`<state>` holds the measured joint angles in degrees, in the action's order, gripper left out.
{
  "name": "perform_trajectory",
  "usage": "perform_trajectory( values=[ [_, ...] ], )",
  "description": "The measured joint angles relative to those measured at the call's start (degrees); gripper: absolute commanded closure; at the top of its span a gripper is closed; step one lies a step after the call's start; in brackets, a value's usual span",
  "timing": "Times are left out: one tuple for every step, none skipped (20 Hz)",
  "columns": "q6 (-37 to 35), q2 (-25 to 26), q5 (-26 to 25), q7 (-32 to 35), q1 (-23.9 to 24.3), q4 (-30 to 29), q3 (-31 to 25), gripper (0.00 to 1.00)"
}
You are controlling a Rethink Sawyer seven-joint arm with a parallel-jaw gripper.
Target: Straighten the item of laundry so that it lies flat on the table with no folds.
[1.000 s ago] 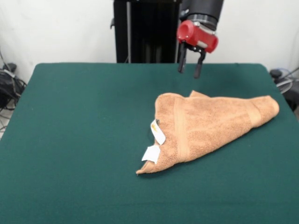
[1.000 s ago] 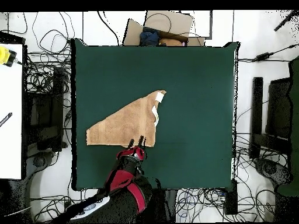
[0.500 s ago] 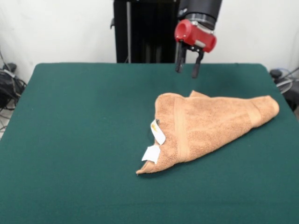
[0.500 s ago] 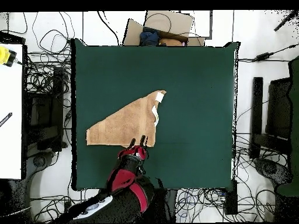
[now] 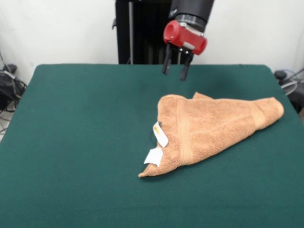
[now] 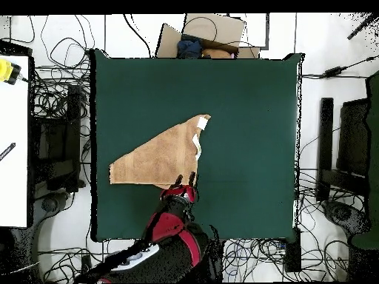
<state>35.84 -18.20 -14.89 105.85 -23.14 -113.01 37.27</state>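
One towel point(image 5: 213, 128), two white tags point(image 5: 157, 145), one desk point(image 5: 80, 142). The folded towel is seen below the released, empty tool point(image 5: 175, 66), which has been shifted sideways since earlier.

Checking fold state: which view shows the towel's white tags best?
Front view: both white tags stand out at the towel's folded edge, one above the other. Overhead view shows them only as two small white patches at that edge.
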Motion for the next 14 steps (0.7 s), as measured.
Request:
perform_trajectory(
  values=[
    [0.0,0.1,0.0,0.0,0.2,0.0,0.0,0.0],
    [0.0,0.2,0.0,0.0,0.4,0.0,0.0,0.0],
    [0.0,0.3,0.0,0.0,0.6,0.0,0.0,0.0],
    [0.0,0.4,0.0,0.0,0.7,0.0,0.0,0.0],
    [0.0,0.5,0.0,0.0,0.8,0.0,0.0,0.0],
    [0.0,0.6,0.0,0.0,0.9,0.0,0.0,0.0],
    [0.0,0.7,-0.1,0.0,1.0,0.0,0.0,0.0],
    [0.0,0.7,-0.3,0.0,1.1,0.0,0.0,0.0],
    [0.0,0.7,-0.4,0.0,1.1,0.0,0.0,0.0],
    [-0.1,0.7,-0.4,0.0,1.2,0.0,0.0,0.0],
    [-0.1,0.7,-0.5,0.0,1.2,0.0,0.0,0.0],
    [-0.2,0.7,-0.5,0.0,1.2,0.0,0.0,0.0],
    [-0.3,0.7,-0.5,0.0,1.3,0.0,0.0,0.0],
    [-0.9,0.7,-0.5,0.0,1.3,0.0,0.0,0.0]
  ],
)
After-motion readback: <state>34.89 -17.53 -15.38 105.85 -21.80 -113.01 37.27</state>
